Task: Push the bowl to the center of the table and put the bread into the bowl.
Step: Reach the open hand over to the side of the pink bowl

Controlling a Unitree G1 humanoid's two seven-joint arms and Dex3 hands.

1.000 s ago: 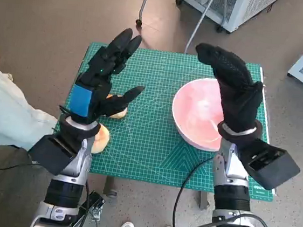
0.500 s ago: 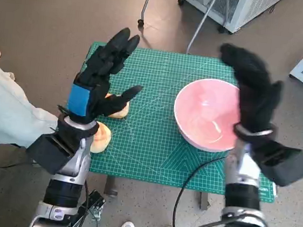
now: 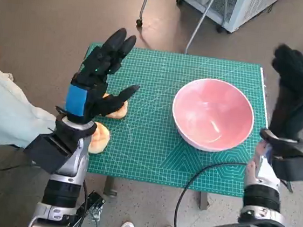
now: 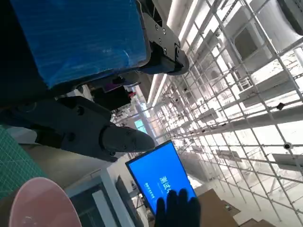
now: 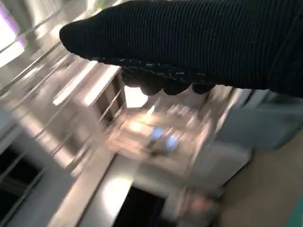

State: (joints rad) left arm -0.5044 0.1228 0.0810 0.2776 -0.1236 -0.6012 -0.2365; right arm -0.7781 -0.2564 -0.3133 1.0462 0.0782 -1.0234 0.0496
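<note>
The pink bowl [image 3: 213,113] sits on the right half of the green cutting mat [image 3: 153,146]; its rim also shows in the left wrist view [image 4: 40,205]. Two pale bread pieces lie at the mat's left: one [image 3: 117,109] under the left hand's thumb, another [image 3: 99,138] beside the left wrist. My left hand [image 3: 96,80] hovers raised over the mat's left side, fingers spread, holding nothing. My right hand [image 3: 293,93] is lifted past the mat's right edge, to the right of the bowl, fingers extended and empty. The right wrist view shows the glove [image 5: 199,42] against a blurred room.
A person's pale trouser leg [image 3: 2,114] lies close to the table's left side. Chair legs [image 3: 195,31] and a white cabinet [image 3: 236,6] stand beyond the far edge. A black cable [image 3: 199,175] crosses the mat's near right corner.
My right hand has swung from above the bowl out to the right, beyond the mat's edge, uncovering the bowl. The left hand has stayed almost still.
</note>
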